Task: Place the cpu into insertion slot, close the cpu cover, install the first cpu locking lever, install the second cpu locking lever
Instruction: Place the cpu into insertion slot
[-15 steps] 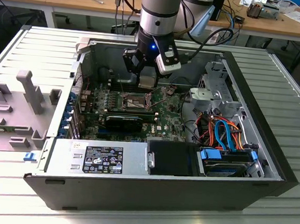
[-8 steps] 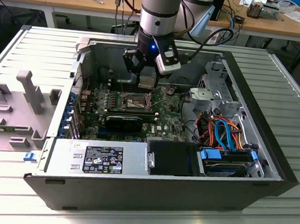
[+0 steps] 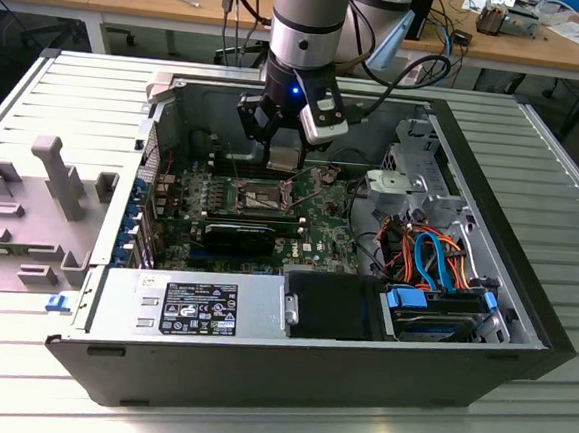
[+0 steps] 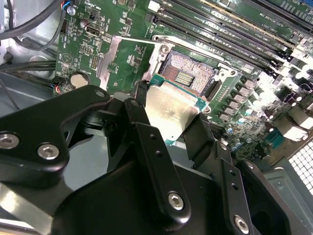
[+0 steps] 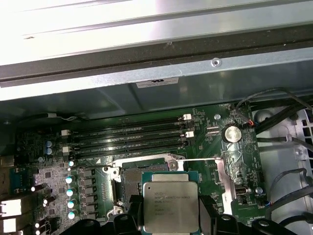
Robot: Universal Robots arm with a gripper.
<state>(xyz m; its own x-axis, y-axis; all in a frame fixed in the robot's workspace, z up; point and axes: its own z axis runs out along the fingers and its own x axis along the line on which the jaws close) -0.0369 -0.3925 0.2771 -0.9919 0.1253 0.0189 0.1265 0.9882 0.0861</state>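
My gripper (image 3: 284, 162) is shut on the cpu (image 3: 284, 157), a flat square chip with a silver-grey top, and holds it a little above the motherboard inside the open computer case. In the second wrist view the black fingers (image 4: 142, 105) clamp two opposite edges of the cpu (image 4: 168, 108), which hangs just short of the bare insertion slot (image 4: 188, 76). In the first wrist view the cpu (image 5: 170, 203) partly overlaps the insertion slot (image 5: 139, 175). The silver cpu cover (image 4: 109, 59) stands open beside the slot. A thin locking lever (image 4: 195, 47) is raised along the slot's edge.
Memory slots (image 5: 127, 137) run close behind the socket. The case walls (image 3: 166, 127) enclose the board. A power supply (image 3: 187, 307) and a drive bay with orange and blue cables (image 3: 429, 258) sit at the front. A grey fixture (image 3: 39, 207) lies at the exterior view's left.
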